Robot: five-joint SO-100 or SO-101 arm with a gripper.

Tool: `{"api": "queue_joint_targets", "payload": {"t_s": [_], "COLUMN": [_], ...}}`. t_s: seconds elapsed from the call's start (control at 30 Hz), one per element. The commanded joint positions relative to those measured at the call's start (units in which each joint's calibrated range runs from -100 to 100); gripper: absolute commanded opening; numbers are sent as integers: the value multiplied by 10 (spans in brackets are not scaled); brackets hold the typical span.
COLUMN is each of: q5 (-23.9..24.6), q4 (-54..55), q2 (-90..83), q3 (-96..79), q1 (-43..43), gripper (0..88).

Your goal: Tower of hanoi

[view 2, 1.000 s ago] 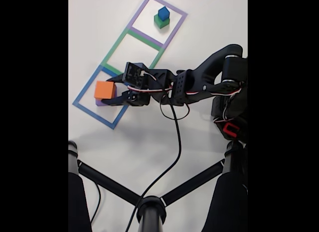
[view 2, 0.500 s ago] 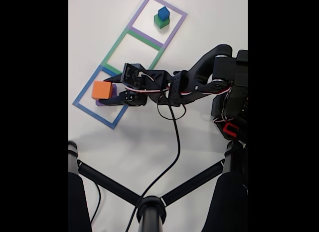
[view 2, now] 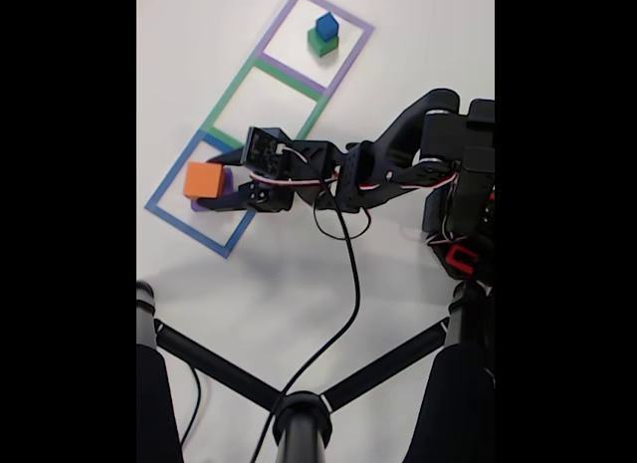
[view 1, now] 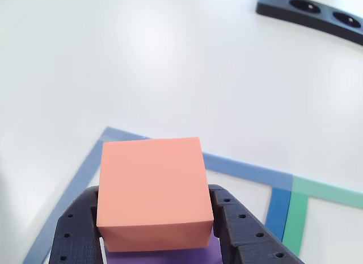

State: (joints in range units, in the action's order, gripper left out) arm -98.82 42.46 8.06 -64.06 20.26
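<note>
An orange cube point(view 1: 150, 187) point(view 2: 202, 179) sits between the black fingers of my gripper point(view 1: 152, 198) point(view 2: 215, 181), which is shut on its two sides. Directly under it lies a purple cube point(view 1: 170, 257) point(view 2: 223, 188), inside the blue taped square point(view 1: 244, 167) point(view 2: 164, 209). Whether the orange cube rests on the purple one or hangs just above it is unclear. In the fixed view, a small blue cube point(view 2: 325, 26) is stacked on a green cube point(view 2: 320, 46) in the far purple square point(view 2: 353, 45). The green square point(view 2: 224, 100) between them holds nothing.
A black tripod-like stand point(view 2: 299, 413) spreads across the near table, and a black cable point(view 2: 350, 284) runs from it to the arm. The arm's base point(view 2: 463, 214) stands at the right. A black strip with holes point(view 1: 317, 14) lies at the far right in the other view.
The gripper and the orange cube have shifted slightly left over the purple cube during the last second. The arm's rear links have risen a little. The blue and green stack has not moved.
</note>
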Motion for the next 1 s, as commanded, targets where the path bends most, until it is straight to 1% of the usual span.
{"api": "queue_joint_targets", "payload": {"t_s": [0.0,0.8,0.97], "q5": [-12,-12,-12], "q4": [21,50,60], "q2": [0,8,16], "q3": [13,-17,-15], "q1": [-1,6,5], "gripper": [109,120,158]}}
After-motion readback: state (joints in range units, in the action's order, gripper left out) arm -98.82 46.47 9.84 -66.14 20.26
